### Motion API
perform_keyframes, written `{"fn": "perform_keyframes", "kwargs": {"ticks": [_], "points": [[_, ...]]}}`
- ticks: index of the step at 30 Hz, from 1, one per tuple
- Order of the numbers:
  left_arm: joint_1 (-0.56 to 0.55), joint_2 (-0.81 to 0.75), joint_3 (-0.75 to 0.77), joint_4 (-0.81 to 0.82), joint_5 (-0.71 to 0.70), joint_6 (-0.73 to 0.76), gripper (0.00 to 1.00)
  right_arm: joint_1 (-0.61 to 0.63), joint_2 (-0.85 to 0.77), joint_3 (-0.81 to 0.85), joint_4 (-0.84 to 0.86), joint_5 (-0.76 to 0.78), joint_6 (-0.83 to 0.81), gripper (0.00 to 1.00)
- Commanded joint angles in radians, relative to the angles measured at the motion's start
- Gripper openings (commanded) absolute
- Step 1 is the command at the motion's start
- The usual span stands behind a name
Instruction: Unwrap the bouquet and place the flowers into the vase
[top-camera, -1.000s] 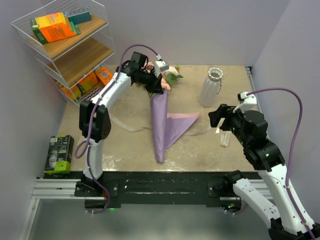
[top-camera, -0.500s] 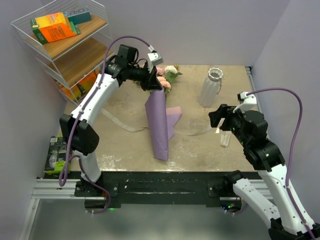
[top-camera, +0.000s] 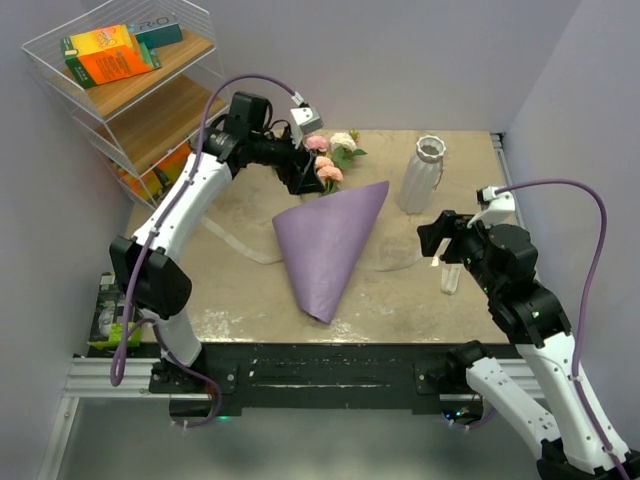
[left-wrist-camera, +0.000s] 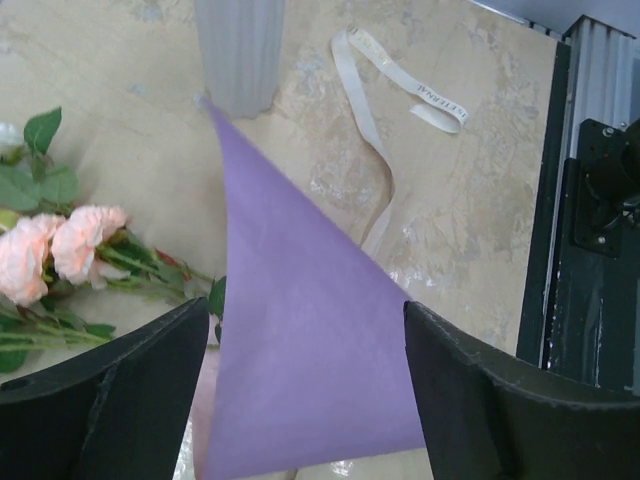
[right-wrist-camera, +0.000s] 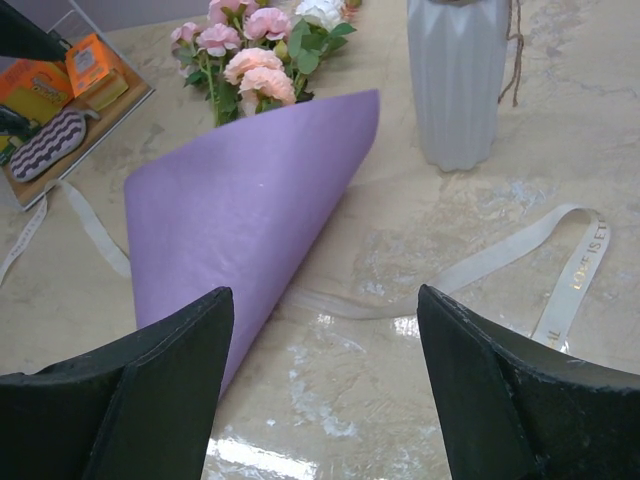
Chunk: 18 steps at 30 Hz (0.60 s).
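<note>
The bouquet's lilac paper (top-camera: 330, 250) lies spread as a wide flat cone on the table, tip toward the near edge. Pink and cream flowers (top-camera: 332, 160) stick out behind its top edge, and their stems run under the paper (right-wrist-camera: 240, 210). My left gripper (top-camera: 308, 175) hovers over the flowers (left-wrist-camera: 70, 245) and the paper (left-wrist-camera: 300, 400), open, jaws wide apart and touching nothing. The white ribbed vase (top-camera: 421, 175) stands upright at the back right. To the right of the paper, in front of the vase (right-wrist-camera: 457, 75), my right gripper (right-wrist-camera: 325, 292) is open over bare table.
Beige ribbon (right-wrist-camera: 500, 255) trails across the table between the paper and the vase; another length (top-camera: 240, 245) lies left of the paper. A wire shelf (top-camera: 120, 60) with orange boxes stands at the back left. A green box (top-camera: 115, 305) sits off the table's left edge.
My left gripper, which was shut on the paper and lifting it, has opened and let it go. The paper has dropped and fanned out to the right. The right arm has not moved.
</note>
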Motion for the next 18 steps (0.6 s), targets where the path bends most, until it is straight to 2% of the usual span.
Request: {"fn": "perform_keyframes", "kwargs": {"ticks": [1, 2, 4, 7, 9, 12, 18], "points": [[0.009, -0.042, -0.056, 0.049, -0.167, -0.009, 0.87, -0.002, -0.016, 0.007, 0.022, -0.02, 0.001, 0.78], [0.018, -0.042, -0.064, 0.06, -0.204, -0.009, 0.88, -0.002, -0.017, 0.007, 0.022, -0.021, 0.001, 0.78], [0.07, -0.027, -0.094, 0.083, -0.188, -0.005, 0.9, 0.0, -0.019, 0.007, 0.021, -0.024, 0.001, 0.78], [0.13, 0.028, -0.124, 0.043, -0.097, 0.072, 0.92, -0.002, -0.023, 0.005, 0.021, -0.029, 0.003, 0.78], [0.165, 0.07, -0.128, -0.046, 0.002, 0.191, 0.93, -0.002, -0.025, 0.005, 0.021, -0.032, 0.003, 0.78], [0.184, 0.154, -0.139, -0.116, 0.03, 0.309, 0.97, 0.0, -0.025, 0.005, 0.024, -0.038, 0.003, 0.78], [0.192, 0.245, -0.159, -0.167, 0.107, 0.442, 0.96, -0.002, -0.025, 0.01, 0.022, -0.046, 0.003, 0.78]]}}
